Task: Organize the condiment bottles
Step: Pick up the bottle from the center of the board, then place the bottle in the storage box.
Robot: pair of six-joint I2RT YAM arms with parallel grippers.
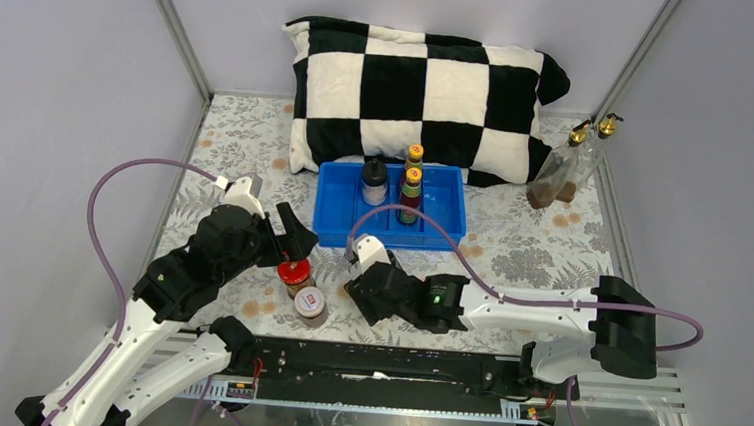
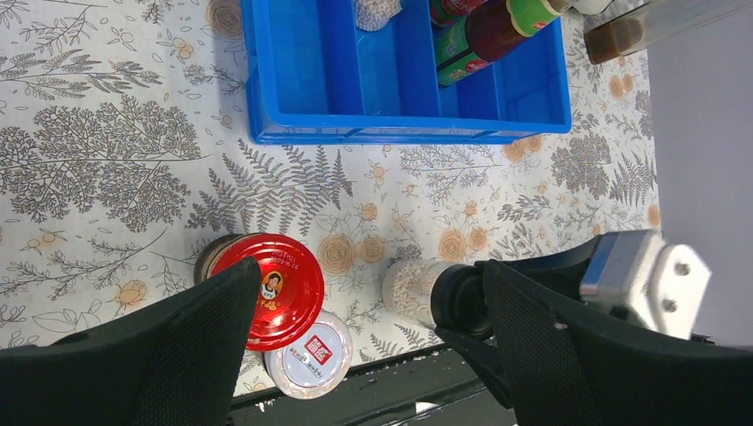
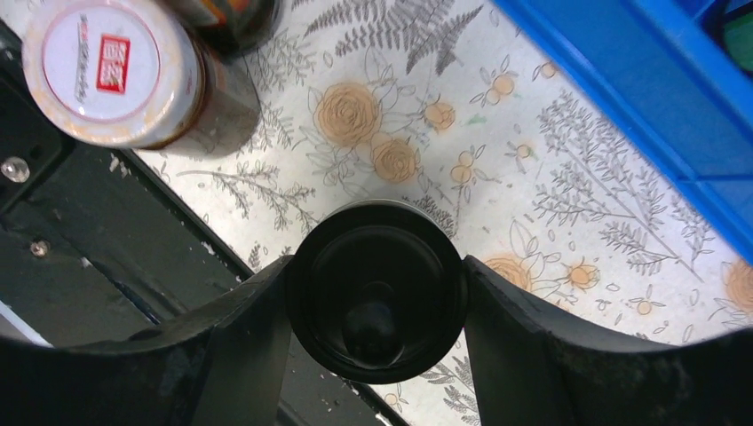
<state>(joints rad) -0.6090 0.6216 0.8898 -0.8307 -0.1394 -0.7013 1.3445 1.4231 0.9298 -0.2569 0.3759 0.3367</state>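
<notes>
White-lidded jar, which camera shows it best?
Right wrist: the white-lidded jar sits close, lid label and side clear. Left wrist shows its lid partly overlapped by the red-lidded jar; top external shows it small.

You've got a floral-cloth table with a blue tray sitting mid-table. Checkered pillow is right behind the tray. Two gold-spouted bottles stand side by side, far right of the tray, by the wall. In front of the tray's left corner you have the red-lidded jar, with the white-lidded jar just beside it on the near side. Black-capped jar is upright near the tray's front, right of those two.
</notes>
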